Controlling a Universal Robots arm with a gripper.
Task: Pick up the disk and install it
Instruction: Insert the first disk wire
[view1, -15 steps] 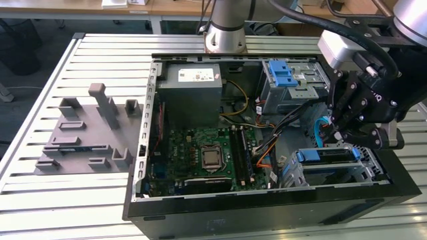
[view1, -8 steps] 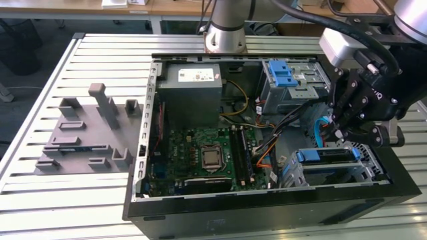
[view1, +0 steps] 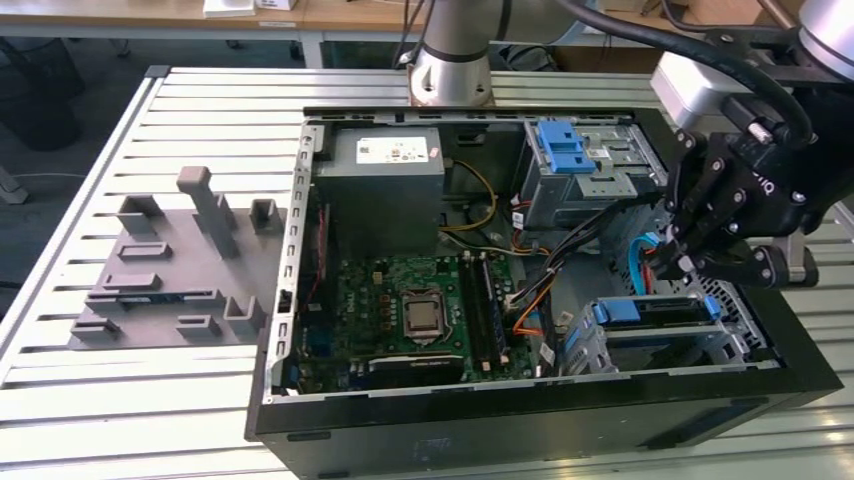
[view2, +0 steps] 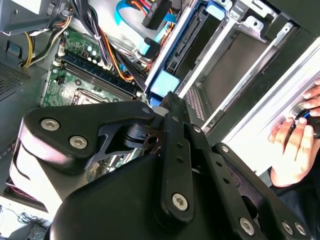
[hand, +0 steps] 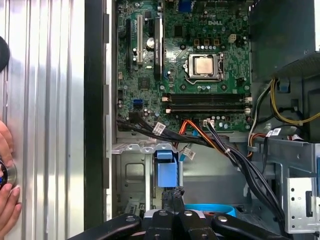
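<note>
Black pincer (view1: 694, 262) over a black case (view1: 534, 435) on a ribbed silver table (view1: 80, 400). Just below the pincer, the disk (view1: 650, 310) shows blue rails. Farther from the pincer: green board (view1: 400, 300), orange wires (view1: 527, 300), yellow wires (view1: 474, 215), grey supply box (view1: 387, 190) with white sticker, blue latch (view1: 571, 150).

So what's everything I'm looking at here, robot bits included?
Black metal computer case: one, open on the slatted metal table.
Green circuit board: one, on the case floor.
Grey power-supply box: one, white sticker, beside the board.
Metal drive cage, blue latch: one, exterior view's right.
Flat disk with blue plastic side rails: one, lower bay.
Grey moulded fixture: one, on the table, exterior view's left.
Person's hands: two, on the table, outside the case.
Robot arm: one, silver; black claw above the disk.
</note>
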